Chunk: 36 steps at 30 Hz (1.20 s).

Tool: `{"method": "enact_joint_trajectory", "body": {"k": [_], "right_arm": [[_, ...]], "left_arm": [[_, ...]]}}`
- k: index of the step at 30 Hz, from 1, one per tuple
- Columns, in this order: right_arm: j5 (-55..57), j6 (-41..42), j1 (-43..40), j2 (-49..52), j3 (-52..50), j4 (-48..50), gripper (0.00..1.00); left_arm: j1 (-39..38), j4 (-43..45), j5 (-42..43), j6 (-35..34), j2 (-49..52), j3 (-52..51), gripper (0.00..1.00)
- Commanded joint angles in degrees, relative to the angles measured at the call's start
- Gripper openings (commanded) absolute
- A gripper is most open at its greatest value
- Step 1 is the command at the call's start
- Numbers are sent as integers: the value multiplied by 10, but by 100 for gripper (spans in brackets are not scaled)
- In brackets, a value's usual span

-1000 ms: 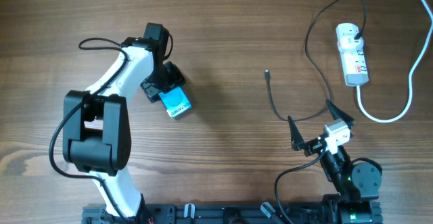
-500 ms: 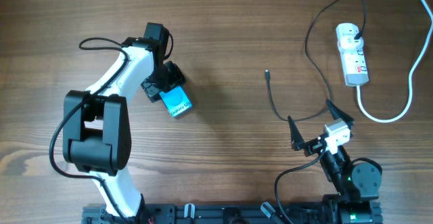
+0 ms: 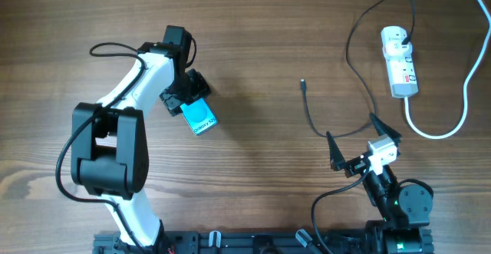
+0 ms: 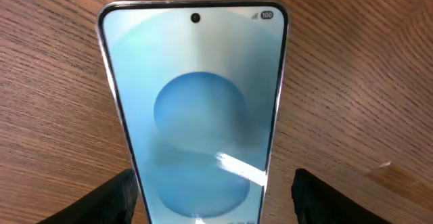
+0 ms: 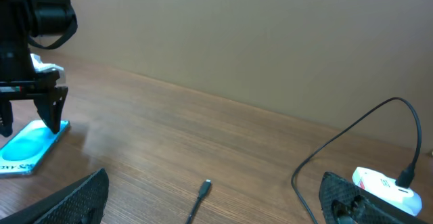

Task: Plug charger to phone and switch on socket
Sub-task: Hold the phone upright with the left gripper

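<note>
Left gripper (image 3: 186, 93): overhead, standing part-open astride the phone (image 3: 199, 117), which is lying flat on the worktop (image 3: 253, 24); right gripper (image 3: 351, 127) gaping empty near the charger (image 3: 311, 117), socket (image 3: 399, 71) well apart. Left wrist: fingers (image 4: 101, 200) flanking the phone's edges, a gap showing; closing squarely and leaving the port end free seems advisable; "100" showing at the screen corner. Right wrist: phone text proving too small to read.
</note>
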Motion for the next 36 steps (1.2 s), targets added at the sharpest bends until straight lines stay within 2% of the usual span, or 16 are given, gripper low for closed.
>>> {"method": "enact_joint_trajectory", "body": {"k": [1, 3, 6, 9, 14, 19, 21, 22, 24, 25, 31, 36], "right_arm": [[-4, 1, 2, 0, -1, 3, 100], [-4, 1, 2, 0, -1, 3, 100], [-4, 1, 2, 0, -1, 3, 100], [-4, 1, 2, 0, -1, 3, 100], [-4, 1, 2, 0, -1, 3, 100], [-4, 1, 2, 0, -1, 3, 100], [-4, 1, 2, 0, -1, 3, 100], [-4, 1, 2, 0, -1, 3, 100], [-4, 1, 2, 0, -1, 3, 100], [-4, 1, 2, 0, -1, 3, 100], [-4, 1, 2, 0, -1, 3, 100], [-4, 1, 2, 0, -1, 3, 100]], "left_arm": [[3, 1, 3, 9, -19, -2, 73], [3, 1, 3, 9, -19, -2, 73], [3, 1, 3, 9, -19, -2, 82], [2, 1, 3, 9, -19, -2, 100], [2, 5, -30, 7, -19, -14, 100], [2, 109, -30, 2, -19, -90, 100], [2, 124, -30, 0, -19, -99, 100], [2, 124, -29, -9, -19, -99, 99], [2, 124, -29, -10, -18, -99, 84], [2, 122, -29, -11, -18, -99, 82], [1, 101, -29, -10, -8, -99, 87], [2, 71, -42, -6, -2, -99, 81]]}}
